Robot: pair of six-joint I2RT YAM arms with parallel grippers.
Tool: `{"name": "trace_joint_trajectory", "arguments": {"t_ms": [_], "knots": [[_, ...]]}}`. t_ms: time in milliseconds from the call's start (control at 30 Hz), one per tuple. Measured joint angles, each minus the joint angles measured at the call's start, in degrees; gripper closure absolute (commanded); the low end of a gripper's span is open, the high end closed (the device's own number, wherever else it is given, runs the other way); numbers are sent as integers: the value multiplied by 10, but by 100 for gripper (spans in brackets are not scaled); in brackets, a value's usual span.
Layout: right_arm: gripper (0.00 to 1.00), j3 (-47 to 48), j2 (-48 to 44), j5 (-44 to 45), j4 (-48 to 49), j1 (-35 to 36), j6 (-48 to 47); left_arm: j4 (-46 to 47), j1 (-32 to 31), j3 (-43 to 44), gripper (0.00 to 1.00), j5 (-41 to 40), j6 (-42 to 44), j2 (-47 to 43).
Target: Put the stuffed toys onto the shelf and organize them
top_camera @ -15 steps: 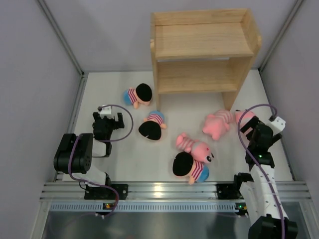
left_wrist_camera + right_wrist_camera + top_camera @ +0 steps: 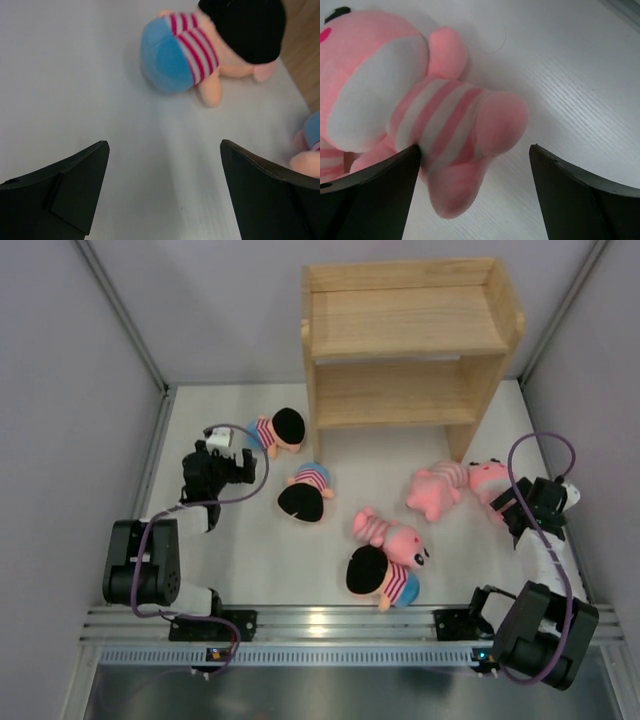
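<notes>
The wooden shelf (image 2: 410, 340) stands at the back, both tiers bare. Three black-haired dolls lie on the table: one by the shelf's left leg (image 2: 278, 430), one in the middle (image 2: 305, 492), one at the front (image 2: 380, 575). Three pink striped creatures lie to the right (image 2: 390, 533), (image 2: 438, 487), (image 2: 487, 478). My left gripper (image 2: 243, 468) is open and empty, just short of the far doll (image 2: 200, 45). My right gripper (image 2: 512, 502) is open, with its jaws either side of the rightmost pink creature's legs (image 2: 440, 120); the left finger (image 2: 380, 200) touches it.
Grey walls close in the table on the left, right and back. The metal rail (image 2: 320, 625) with both arm bases runs along the near edge. Part of the middle doll (image 2: 307, 150) shows at the right edge of the left wrist view.
My left gripper has moved away from its base towards the doll by the shelf. My right gripper has come down over the rightmost pink creature.
</notes>
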Motion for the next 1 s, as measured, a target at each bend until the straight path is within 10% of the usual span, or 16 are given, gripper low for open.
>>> {"name": "trace_joint_trajectory", "arguments": {"t_ms": [133,233,333,600,1000], "knots": [[26,0,26,-32,9,-5,4,-206,-1,200,4,71,16,-1],[74,0,34,-46,23,-10,3,-324,0,300,4,120,44,-2],[100,0,34,-58,35,-16,3,-441,0,338,4,145,77,-2],[100,69,-76,-56,-39,-19,15,-686,-1,352,4,142,128,-2],[100,463,-114,-87,-56,0,133,-747,-1,365,5,139,140,-2]]}}
